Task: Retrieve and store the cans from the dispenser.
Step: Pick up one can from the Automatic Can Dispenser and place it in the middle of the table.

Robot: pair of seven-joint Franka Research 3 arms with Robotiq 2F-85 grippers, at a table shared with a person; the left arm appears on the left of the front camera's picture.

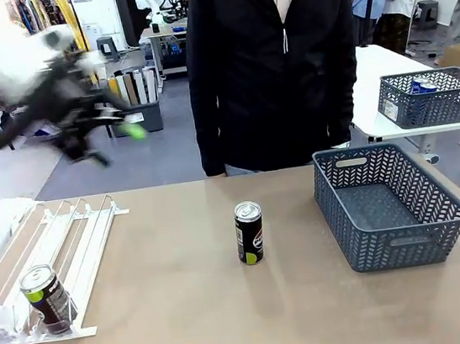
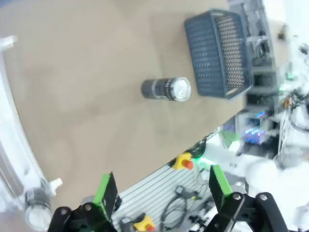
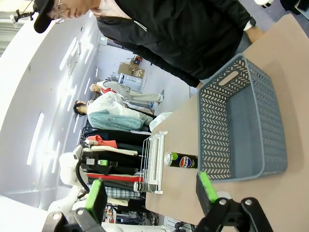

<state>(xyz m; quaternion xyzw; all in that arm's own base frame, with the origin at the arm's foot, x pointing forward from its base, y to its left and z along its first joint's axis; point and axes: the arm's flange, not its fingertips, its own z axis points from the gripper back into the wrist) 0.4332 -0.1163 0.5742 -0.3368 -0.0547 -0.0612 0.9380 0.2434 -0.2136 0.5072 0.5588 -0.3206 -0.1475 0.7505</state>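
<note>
A dark can with a silver top stands upright mid-table, also seen as the can and the can. Another dark can sits at the low front end of the white wire dispenser at the left, against its clear stop. My left gripper hangs blurred, high above the table's far left, open with nothing between its green-padded fingers. My right gripper is open and empty too, looking from the right side across the basket toward the dispenser.
A grey lattice basket stands empty at the table's right, its wall beyond the standing can. A person in a dark jacket stands at the far edge. A second basket holding cans sits on another table behind.
</note>
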